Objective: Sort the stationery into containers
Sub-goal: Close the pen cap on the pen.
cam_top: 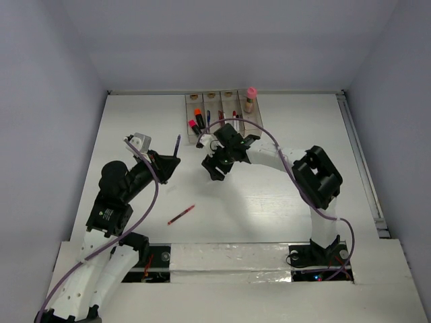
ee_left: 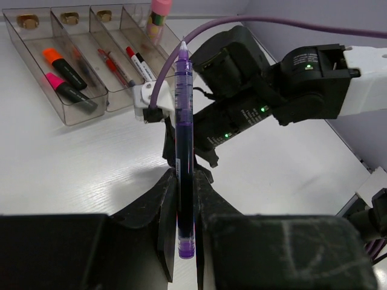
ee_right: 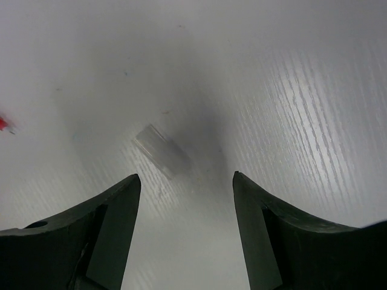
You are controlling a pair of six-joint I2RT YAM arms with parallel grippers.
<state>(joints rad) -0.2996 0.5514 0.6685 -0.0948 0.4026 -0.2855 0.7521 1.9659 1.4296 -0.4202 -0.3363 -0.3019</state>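
Table: white, satin, with fine wood-grain streaks you can see catching light in the right wrist view. Bins, upper left of the left wrist view: clear brownish plastic, glossy, smooth-walled. Purple pen, centre of that view: translucent plastic barrel, glossy. Left gripper: matt black plastic; you'll note pale scratches on the block at lower right. Right gripper: same matt black, dull sheen along the inner edges. Cable, top: smooth purple sheath, slight gloss. Small translucent piece, centre left of the right wrist view: too blurred for you to tell the material.
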